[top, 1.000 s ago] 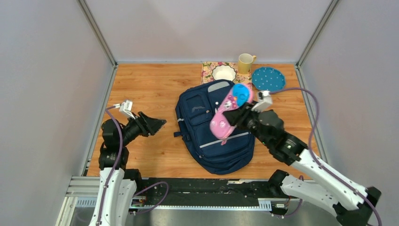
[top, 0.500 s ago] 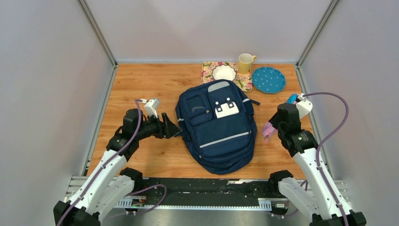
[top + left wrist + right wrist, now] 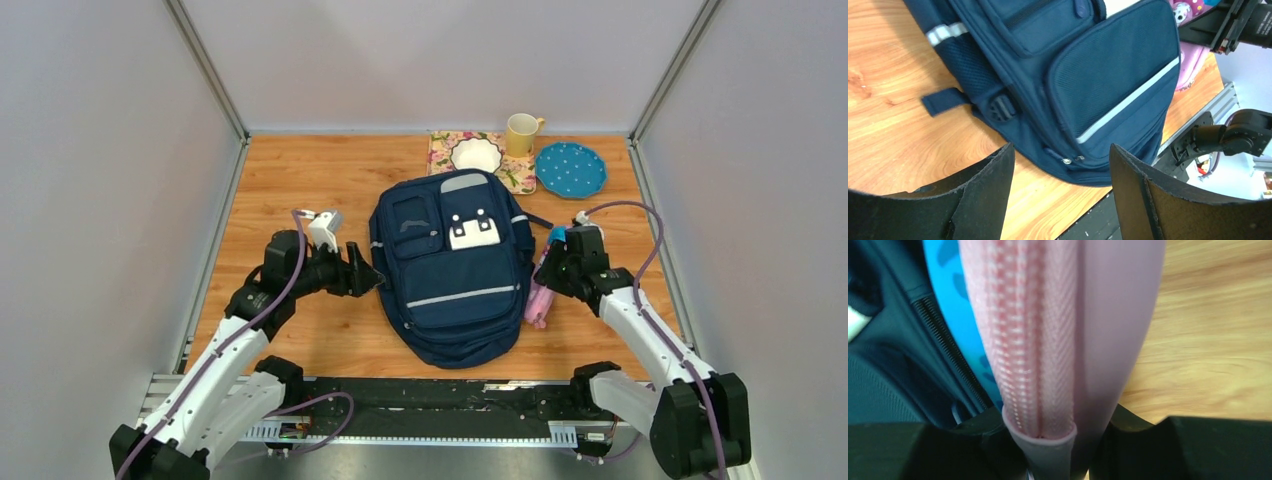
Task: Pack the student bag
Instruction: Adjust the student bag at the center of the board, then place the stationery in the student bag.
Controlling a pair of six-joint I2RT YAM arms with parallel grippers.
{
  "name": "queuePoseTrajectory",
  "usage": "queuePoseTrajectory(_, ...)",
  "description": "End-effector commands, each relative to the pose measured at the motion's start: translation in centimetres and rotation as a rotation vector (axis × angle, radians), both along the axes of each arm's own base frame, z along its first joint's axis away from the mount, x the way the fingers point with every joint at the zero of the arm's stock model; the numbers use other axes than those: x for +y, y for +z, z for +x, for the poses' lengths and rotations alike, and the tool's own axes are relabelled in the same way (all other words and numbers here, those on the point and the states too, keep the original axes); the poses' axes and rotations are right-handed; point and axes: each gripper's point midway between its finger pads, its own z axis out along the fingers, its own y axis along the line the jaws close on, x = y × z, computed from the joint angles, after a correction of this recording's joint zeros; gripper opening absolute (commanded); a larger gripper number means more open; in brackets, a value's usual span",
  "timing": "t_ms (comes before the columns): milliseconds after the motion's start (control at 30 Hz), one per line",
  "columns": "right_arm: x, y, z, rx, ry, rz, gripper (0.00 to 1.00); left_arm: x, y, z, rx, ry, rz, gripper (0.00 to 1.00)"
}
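The student bag (image 3: 450,270) lies flat, dead centre. My right gripper (image 3: 553,266) is clamped on the pink pencil case (image 3: 540,298) at its 3 o'clock, and my left gripper (image 3: 367,274) gapes at 9. I can't see an open zip, so the case may jam.

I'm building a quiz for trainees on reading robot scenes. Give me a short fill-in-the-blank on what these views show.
1. The right gripper is shut on a mostly ____ pencil case with a blue end.
2. The left gripper has its jaws ____ beside the student bag.
3. The mug behind the bag is ____.
Missing words: pink; open; yellow.
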Motion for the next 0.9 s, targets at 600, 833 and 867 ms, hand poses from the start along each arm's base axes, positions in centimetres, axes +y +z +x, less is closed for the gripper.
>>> queuePoseTrajectory(600, 6.2, 7.4, -4.0, -0.193, 0.155, 0.194, 0.13, -12.3, 2.0, -1.6, -0.481, -0.407, 0.576, 0.77)
queuePoseTrajectory(833, 6.1, 8.7, -5.0, -0.23, 0.153, 0.234, 0.14, -17.4, -0.6, -3.1, -0.574, -0.43, 0.618, 0.78)
queuePoseTrajectory(867, 6.0, 8.8, -5.1, -0.236, 0.152, 0.235, 0.14, -17.6, -0.7, -3.0, -0.58, -0.418, 0.617, 0.78)
